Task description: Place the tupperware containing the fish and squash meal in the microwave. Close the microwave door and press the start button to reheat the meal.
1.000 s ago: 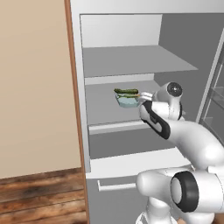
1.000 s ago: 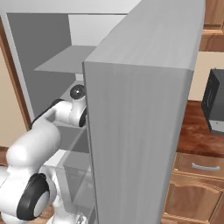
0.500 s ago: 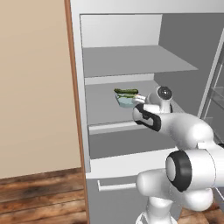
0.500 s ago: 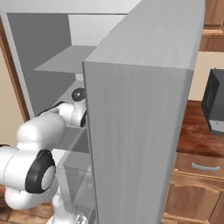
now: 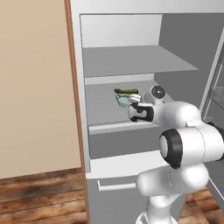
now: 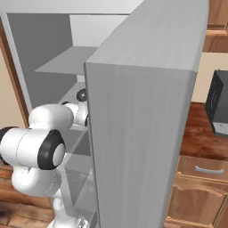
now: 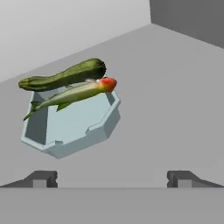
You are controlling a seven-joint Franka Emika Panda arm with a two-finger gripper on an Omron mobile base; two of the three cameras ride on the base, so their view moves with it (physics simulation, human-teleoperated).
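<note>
On the middle shelf (image 5: 118, 127) of the open grey fridge (image 5: 131, 30), the tupperware (image 5: 124, 100) is sitting well back from the front lip, with the fish and squash meal (image 5: 126, 91) lying across its top. From where I am standing the white arm is reaching in from the right, and the gripper (image 5: 132, 106) is hovering just beside the container, near but apart from it.

Hand view: the gripper (image 7: 112, 178) is spread wide, both tips showing low in the picture with nothing between them. It is grasping nothing. The tupperware (image 7: 72, 127) is lying ahead of the tips and off toward the left one, not centred in the gap. The fish and squash meal (image 7: 65, 85) is running long-ways left to right in this view, roughly in line with the gap between the tips, dark green strips with the small orange-red bit at the right end.

Judgement: the pick-up is not yet made. The coming move seems to call for a shift toward the container's side before closing, so that the faceted walls come between the fingers.

Right base view: the fridge door (image 6: 147, 133) is standing open and blocking most of the shelf; the microwave (image 6: 218, 109) is showing as a black box well apart, off to the right.
</note>
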